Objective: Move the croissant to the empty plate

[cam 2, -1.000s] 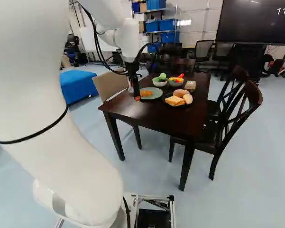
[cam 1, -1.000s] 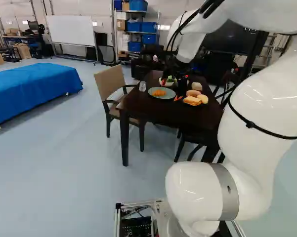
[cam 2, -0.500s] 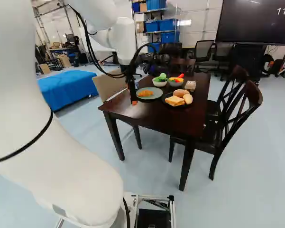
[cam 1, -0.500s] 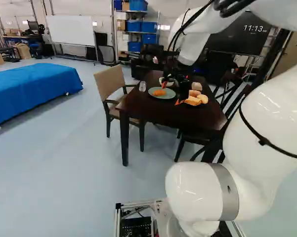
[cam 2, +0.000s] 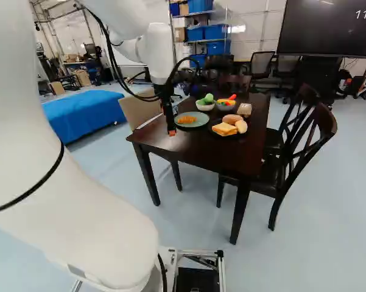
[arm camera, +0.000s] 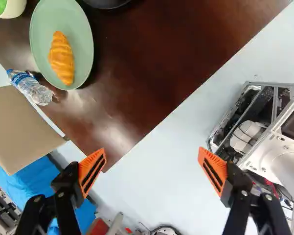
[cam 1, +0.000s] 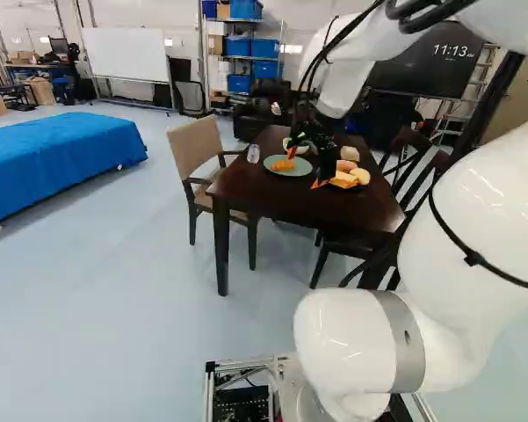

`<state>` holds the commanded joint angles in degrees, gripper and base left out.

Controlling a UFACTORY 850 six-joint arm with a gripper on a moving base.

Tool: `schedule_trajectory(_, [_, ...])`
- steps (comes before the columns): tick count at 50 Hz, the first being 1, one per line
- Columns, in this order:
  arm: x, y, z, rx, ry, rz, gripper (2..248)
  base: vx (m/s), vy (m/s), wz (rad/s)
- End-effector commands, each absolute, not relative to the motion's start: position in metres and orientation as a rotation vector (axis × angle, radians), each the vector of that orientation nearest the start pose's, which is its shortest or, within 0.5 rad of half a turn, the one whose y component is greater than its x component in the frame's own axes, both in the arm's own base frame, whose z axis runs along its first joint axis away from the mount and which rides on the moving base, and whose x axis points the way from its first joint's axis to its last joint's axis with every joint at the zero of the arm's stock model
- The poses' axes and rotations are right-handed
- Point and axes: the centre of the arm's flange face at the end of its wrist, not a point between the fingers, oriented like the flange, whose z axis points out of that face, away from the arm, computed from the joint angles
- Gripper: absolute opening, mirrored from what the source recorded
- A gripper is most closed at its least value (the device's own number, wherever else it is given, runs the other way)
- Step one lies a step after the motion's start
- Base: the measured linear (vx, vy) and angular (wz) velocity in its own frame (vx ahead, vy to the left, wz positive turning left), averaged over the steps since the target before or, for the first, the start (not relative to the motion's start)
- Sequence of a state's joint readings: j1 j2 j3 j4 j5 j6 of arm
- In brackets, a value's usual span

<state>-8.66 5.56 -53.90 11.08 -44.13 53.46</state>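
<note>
In the right base view, the two dark chairs (cam 2: 328, 120) beside the table (cam 2: 213, 149) show more fully than in the left, where my arm (cam 1: 461, 237) covers a part. The black gripper (cam 1: 305, 168) is open; the wrist view shows its fingers (arm camera: 92, 171) wide apart. This view also shows clearly the green plate (arm camera: 83, 34), the bottle (arm camera: 33, 89) just beside it, and the croissant (arm camera: 62, 59) lying on this plate.
</note>
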Motion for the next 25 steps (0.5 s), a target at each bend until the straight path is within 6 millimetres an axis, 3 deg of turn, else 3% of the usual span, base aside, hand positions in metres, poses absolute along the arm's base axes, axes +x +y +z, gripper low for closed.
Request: schedule_trajectory(25, [0.424,-0.051,0.563,-2.416,1.561,-0.364,247,0.000,0.000,0.000])
